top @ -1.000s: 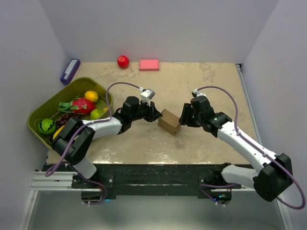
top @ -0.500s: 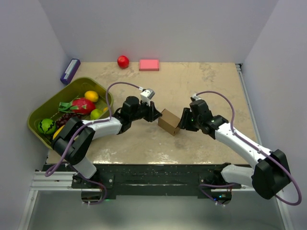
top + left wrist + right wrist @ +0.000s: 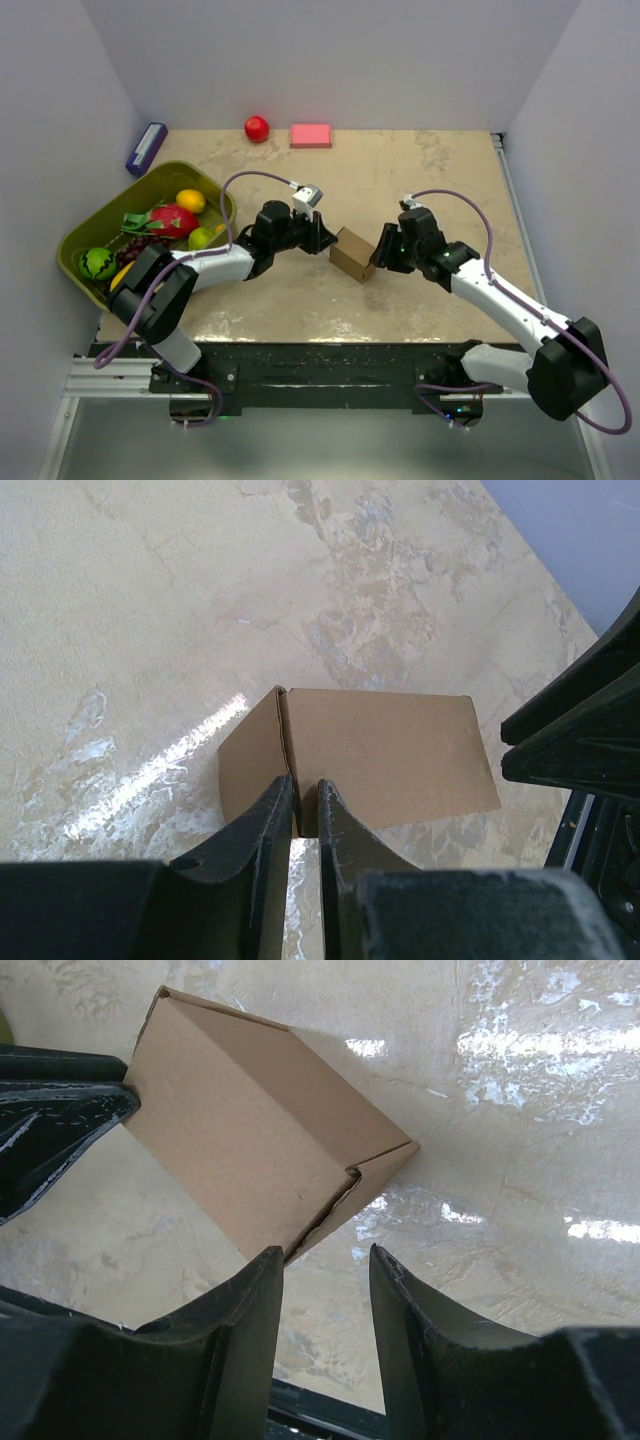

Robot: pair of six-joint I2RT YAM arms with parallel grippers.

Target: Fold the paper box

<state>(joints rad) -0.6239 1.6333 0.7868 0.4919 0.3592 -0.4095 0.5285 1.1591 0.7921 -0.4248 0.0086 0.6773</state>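
Right of centre in the overhead frame, the right gripper (image 3: 325,1255) has closed in on the brown cube-like cardboard box (image 3: 353,256). Its fingers stand spread just short of the box's near corner, holding nothing. The box is held mid-frame above the beige marbled tabletop (image 3: 430,180). At its upper-left corner, the left gripper (image 3: 305,785), nearly pressed together, appears to pinch the corner seam. Expect light, thin, crushable board: press on flat panels beside creases, gently, where one end flap gapes.
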